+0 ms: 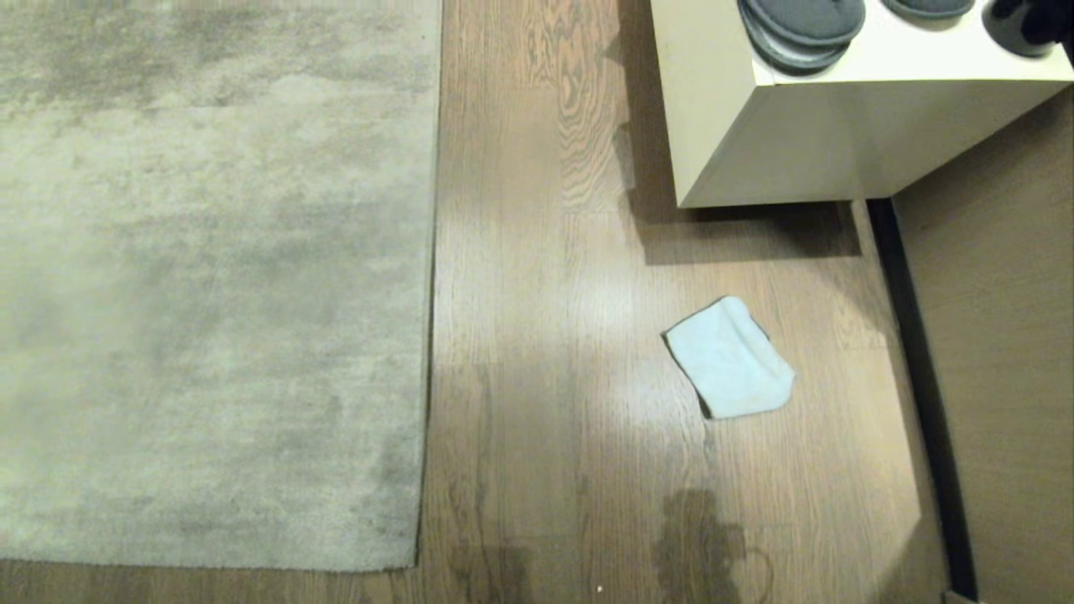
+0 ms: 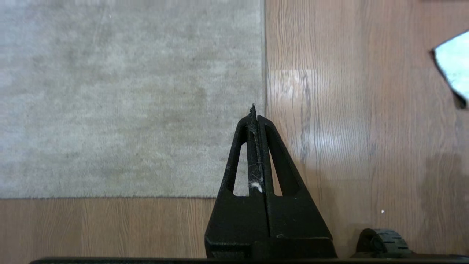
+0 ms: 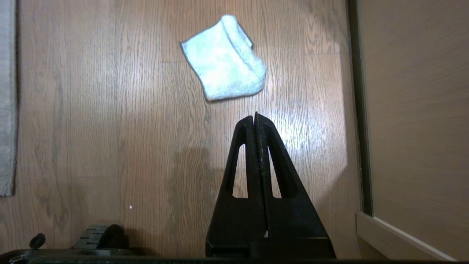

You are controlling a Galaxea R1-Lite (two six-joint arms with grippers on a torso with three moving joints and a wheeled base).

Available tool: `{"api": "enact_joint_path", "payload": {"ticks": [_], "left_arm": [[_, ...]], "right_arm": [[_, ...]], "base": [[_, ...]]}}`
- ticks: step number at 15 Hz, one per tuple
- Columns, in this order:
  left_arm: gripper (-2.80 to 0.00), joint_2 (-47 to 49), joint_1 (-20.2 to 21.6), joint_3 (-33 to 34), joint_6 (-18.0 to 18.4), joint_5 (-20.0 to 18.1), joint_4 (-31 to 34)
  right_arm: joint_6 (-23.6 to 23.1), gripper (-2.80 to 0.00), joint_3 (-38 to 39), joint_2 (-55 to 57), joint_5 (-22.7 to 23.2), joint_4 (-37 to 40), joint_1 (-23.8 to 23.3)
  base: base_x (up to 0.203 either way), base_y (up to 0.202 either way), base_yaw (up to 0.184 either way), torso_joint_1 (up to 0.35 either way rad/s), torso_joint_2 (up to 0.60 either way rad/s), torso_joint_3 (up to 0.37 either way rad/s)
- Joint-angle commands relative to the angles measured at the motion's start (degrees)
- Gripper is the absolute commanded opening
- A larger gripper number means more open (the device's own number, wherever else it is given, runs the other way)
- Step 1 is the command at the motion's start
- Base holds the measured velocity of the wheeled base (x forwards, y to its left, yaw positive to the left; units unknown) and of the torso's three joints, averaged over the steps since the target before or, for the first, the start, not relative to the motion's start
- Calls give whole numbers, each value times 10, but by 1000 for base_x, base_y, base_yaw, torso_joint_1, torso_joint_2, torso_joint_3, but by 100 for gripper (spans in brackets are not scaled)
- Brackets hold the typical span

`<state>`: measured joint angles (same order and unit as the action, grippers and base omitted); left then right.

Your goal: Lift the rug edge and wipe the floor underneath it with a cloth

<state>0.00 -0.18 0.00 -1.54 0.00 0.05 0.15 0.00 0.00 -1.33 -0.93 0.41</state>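
A large mottled beige-grey rug lies flat at the left; its straight rug edge [image 1: 432,277] runs up the head view and ends in a near corner [image 1: 415,566]. The wood-plank floor [image 1: 537,335] is bare beside it. The pale mint-blue cloth [image 1: 730,359] lies crumpled on the floor to the right of the rug. Neither arm shows in the head view. My left gripper [image 2: 255,112] hangs shut and empty above the rug edge [image 2: 264,73] near its corner. My right gripper [image 3: 255,116] is shut and empty, hovering short of the cloth [image 3: 224,58].
A cream cabinet [image 1: 797,134] hangs on the wall at the far right, with grey slippers [image 1: 801,29] on top. A wall with a dark skirting strip [image 1: 923,377] runs along the right side. A wheel [image 2: 383,242] of my base shows low down.
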Motion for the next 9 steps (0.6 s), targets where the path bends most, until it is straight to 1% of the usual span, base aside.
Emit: {"api": "enact_joint_path", "payload": {"ticks": [1, 9], "left_arm": [[-280, 0, 0, 0, 0, 0, 0], [-280, 0, 0, 0, 0, 0, 0]], "right_arm": [[0, -280, 0, 1, 0, 0, 0], [0, -280, 0, 1, 0, 0, 0]], "base": [[0, 0, 0, -1, 2, 205], [0, 0, 0, 2, 1, 205]]}}
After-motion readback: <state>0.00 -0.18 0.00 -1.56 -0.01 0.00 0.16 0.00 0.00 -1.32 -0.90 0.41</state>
